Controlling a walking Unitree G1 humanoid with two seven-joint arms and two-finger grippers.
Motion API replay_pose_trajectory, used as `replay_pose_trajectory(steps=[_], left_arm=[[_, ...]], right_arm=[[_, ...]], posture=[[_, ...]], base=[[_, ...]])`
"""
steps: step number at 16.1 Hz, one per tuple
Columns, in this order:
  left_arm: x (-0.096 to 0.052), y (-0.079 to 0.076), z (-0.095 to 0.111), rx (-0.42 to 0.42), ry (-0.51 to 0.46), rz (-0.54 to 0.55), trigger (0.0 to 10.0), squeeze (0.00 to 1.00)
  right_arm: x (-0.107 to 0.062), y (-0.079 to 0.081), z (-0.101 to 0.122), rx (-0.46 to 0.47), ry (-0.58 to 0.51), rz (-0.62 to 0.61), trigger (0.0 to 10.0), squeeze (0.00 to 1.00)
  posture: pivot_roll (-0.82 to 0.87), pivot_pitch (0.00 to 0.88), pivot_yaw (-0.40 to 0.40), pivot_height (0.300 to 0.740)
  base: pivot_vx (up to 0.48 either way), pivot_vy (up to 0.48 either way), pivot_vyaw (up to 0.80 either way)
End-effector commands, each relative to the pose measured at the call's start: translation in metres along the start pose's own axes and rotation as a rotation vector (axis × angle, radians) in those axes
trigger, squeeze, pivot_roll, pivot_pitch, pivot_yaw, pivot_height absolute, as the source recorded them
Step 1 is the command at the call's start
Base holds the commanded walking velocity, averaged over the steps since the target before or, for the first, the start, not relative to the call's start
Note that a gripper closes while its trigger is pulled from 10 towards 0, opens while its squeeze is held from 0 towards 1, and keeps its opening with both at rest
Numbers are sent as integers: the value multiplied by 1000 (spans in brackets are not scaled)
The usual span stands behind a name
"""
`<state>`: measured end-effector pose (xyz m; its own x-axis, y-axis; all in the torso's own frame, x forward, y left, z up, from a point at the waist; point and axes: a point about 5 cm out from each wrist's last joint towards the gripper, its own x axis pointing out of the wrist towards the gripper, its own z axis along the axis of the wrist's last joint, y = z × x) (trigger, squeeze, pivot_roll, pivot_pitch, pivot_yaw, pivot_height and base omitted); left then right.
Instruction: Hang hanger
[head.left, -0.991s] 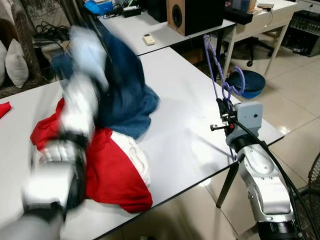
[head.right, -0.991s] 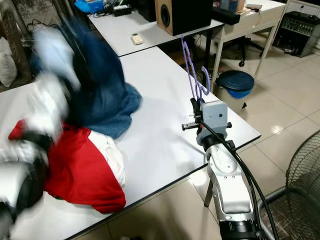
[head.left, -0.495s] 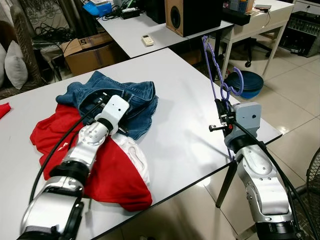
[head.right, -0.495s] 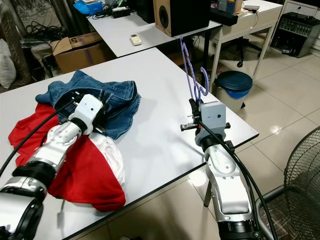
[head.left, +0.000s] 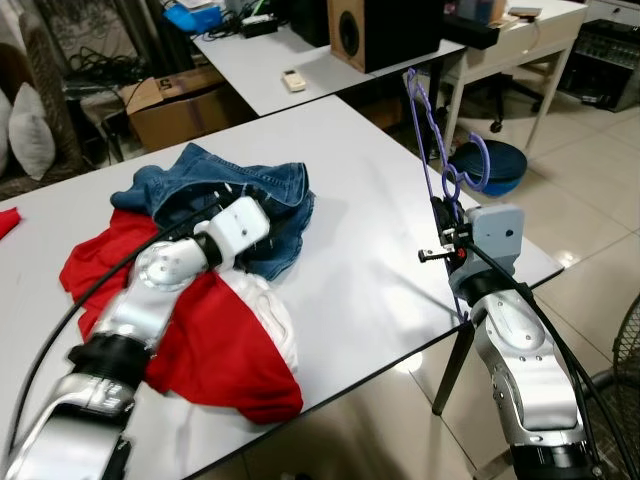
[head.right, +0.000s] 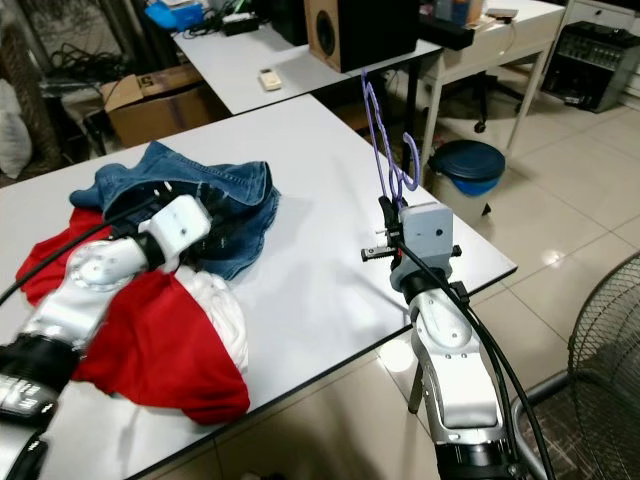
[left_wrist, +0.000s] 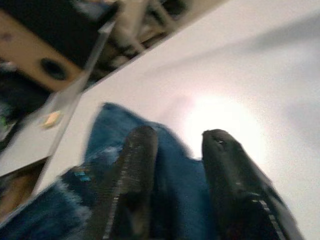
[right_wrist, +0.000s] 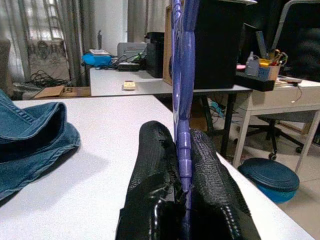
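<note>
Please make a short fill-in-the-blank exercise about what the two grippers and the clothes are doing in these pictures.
1. The right gripper is shut on a hanger whose colour is ____.
2. The left gripper moves over the ____ denim garment.
3. The garment next to the denim, partly under the left arm, is ____ and white.
4. The clothes lie on a ____ table.

Missing words: purple; blue; red; white

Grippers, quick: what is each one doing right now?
Left gripper: open, fingers apart over the jeans.
Right gripper: shut on the purple hanger, held upright.
</note>
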<state>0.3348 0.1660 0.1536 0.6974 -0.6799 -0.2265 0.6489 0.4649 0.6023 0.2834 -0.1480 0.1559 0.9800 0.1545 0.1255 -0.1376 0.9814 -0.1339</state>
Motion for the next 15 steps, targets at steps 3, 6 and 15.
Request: replay_pose_trajectory(steps=[3,6,15], left_arm=[[-2,15,28,35,-17,-112,10000,1000],[22,41,55,112,-4,-172,10000,914],[51,78,51,113,393,-262,10000,0]], right_arm=[[0,8,-8,17,39,22,10000,0],[1,10,-6,21,38,27,10000,0],[-10,3,-10,17,68,-6,10000,0]], posture=[[-127,0,154,740],[-132,0,163,740],[-186,0,237,740]], base=[[0,0,0],[0,0,0],[0,0,0]])
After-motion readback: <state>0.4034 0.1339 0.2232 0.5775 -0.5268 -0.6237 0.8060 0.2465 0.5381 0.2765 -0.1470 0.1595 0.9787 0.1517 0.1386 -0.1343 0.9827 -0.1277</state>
